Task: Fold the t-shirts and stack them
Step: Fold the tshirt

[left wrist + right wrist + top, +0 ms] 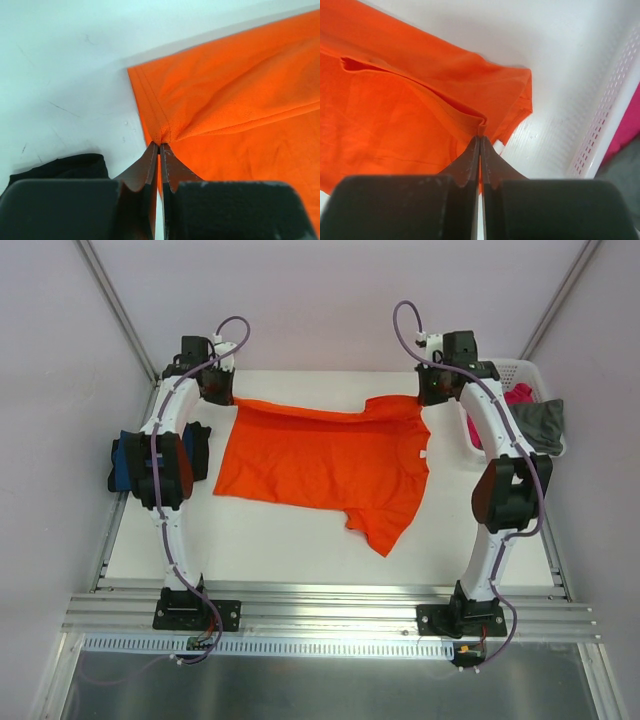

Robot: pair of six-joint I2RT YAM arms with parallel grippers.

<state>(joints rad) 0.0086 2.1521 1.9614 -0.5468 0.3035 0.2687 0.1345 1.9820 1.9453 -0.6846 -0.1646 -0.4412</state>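
Observation:
The orange t-shirt (320,460) lies spread across the middle of the white table, one sleeve pointing to the near side. My left gripper (222,388) is shut on its far left hem corner (159,137). My right gripper (432,392) is shut on its far right shoulder fold (481,127). A folded navy blue t-shirt (128,462) lies at the table's left edge, partly under the left arm. The magenta pink t-shirt (518,395) and the grey-olive t-shirt (540,425) sit in the basket at the right.
The white lattice basket (525,370) stands at the far right corner; its wall shows in the right wrist view (605,120). A dark cloth edge (55,167) shows near the left gripper. Metal rails run along the table's near edge (320,615).

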